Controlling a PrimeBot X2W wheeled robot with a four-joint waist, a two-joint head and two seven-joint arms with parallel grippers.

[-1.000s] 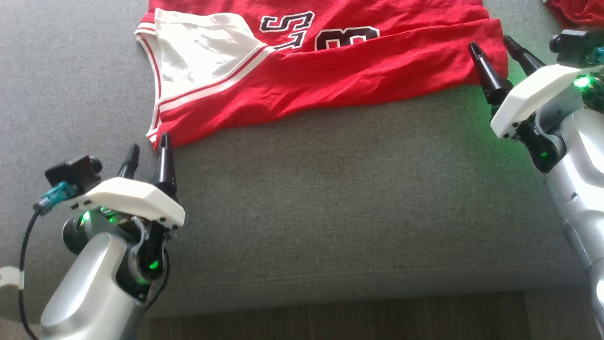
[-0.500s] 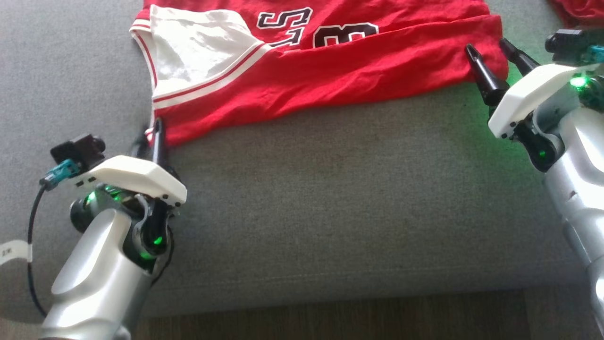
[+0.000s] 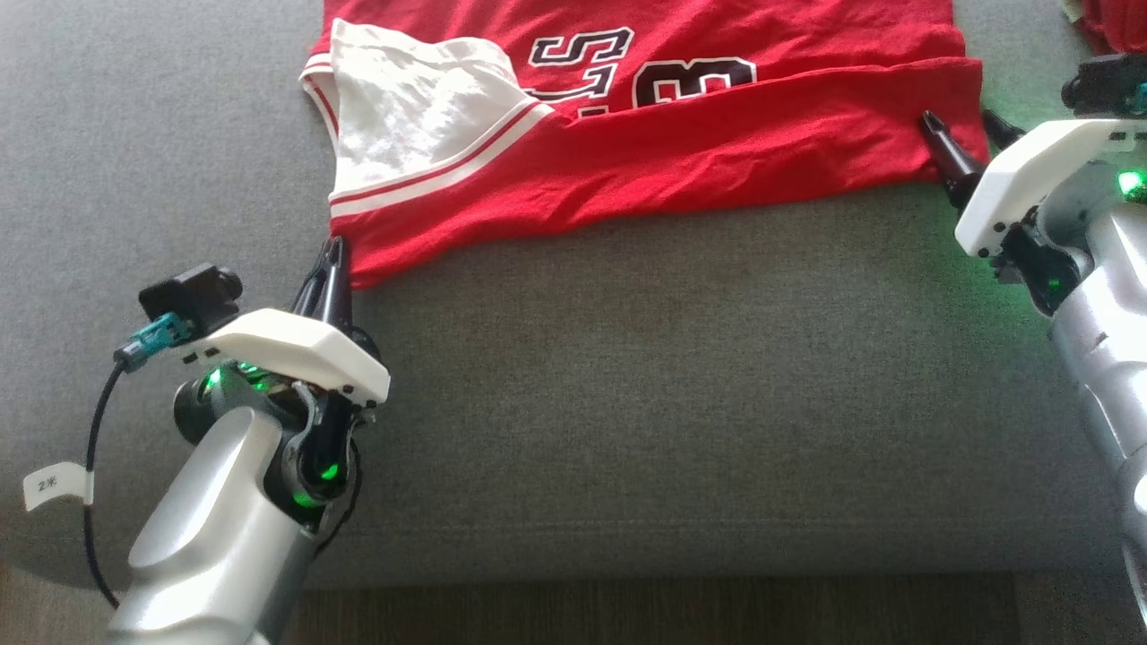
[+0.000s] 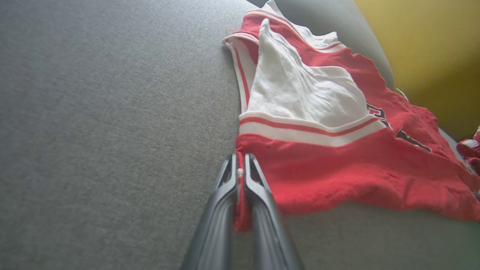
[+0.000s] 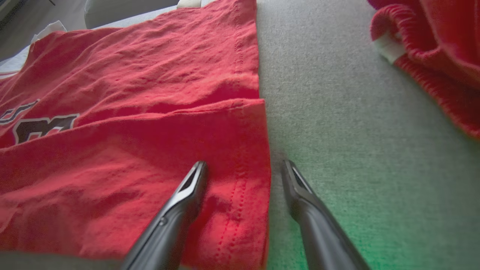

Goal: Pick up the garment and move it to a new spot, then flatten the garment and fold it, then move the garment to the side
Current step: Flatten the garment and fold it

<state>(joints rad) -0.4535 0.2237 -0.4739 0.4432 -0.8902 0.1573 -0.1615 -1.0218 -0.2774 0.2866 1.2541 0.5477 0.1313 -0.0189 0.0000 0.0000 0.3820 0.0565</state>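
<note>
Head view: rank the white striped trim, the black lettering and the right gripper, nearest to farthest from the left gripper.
1. White striped trim, just above the left gripper, which is shut on the jersey corner.
2. Black lettering, upper middle.
3. Right gripper, far right, open.

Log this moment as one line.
left gripper: shut on jersey corner | right gripper: open, straddling jersey's opposite hem edge | jersey: partly folded on grey cushion
</note>
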